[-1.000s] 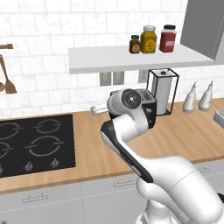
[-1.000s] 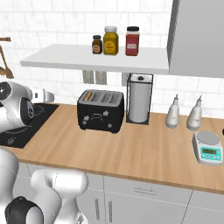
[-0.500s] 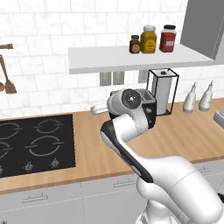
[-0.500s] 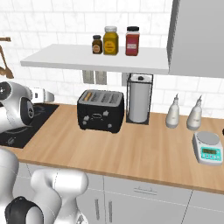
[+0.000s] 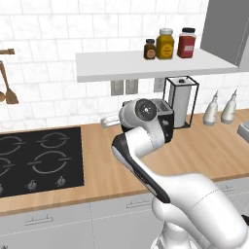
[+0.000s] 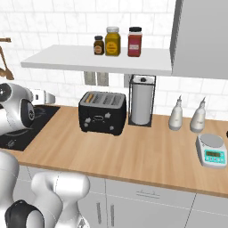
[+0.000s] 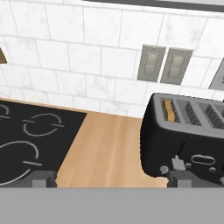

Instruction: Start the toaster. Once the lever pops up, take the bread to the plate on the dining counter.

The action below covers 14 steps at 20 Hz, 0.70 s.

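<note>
Hand view puts the toaster (image 7: 188, 135) ahead and right of my hand (image 7: 111, 179), fingers spread, holding nothing. Bread (image 7: 169, 111) sits in its near slot. Approaching off-line, I risk shoving the toaster instead of pressing the lever.

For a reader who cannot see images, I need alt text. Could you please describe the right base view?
A black toaster with bread in its leftmost slot stands on a wooden wall counter, beside a paper towel holder. To the right are two white bottles and a kitchen scale; three jars stand on the shelf above.
</note>
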Motion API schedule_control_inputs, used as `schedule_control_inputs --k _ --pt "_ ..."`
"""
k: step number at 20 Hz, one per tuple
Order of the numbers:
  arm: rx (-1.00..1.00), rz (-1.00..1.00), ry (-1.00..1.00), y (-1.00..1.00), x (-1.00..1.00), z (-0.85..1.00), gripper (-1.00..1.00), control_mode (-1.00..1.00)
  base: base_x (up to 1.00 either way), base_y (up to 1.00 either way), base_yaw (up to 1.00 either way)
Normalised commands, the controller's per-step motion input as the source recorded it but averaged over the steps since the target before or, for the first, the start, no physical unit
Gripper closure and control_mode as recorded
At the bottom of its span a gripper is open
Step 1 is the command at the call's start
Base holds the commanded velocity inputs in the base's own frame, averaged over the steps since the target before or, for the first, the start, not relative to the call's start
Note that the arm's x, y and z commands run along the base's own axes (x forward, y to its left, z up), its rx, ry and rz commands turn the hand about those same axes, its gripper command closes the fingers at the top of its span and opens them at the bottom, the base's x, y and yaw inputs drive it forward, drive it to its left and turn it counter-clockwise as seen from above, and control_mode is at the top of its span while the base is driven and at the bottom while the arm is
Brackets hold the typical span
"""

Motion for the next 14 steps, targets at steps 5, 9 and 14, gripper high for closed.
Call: schedule_control_inputs --k 5,9,14 --pt "0.0 0.0 0.0 0.0 0.0 0.0 -1.0 -1.0 0.0 0.0 0.0" --pt "0.0 0.0 0.0 0.0 0.0 0.0 -1.0 -1.0 0.0 0.0 0.0" --pt "0.0 0.0 0.0 0.0 0.0 0.0 -1.0 -1.0 0.0 0.0 0.0"
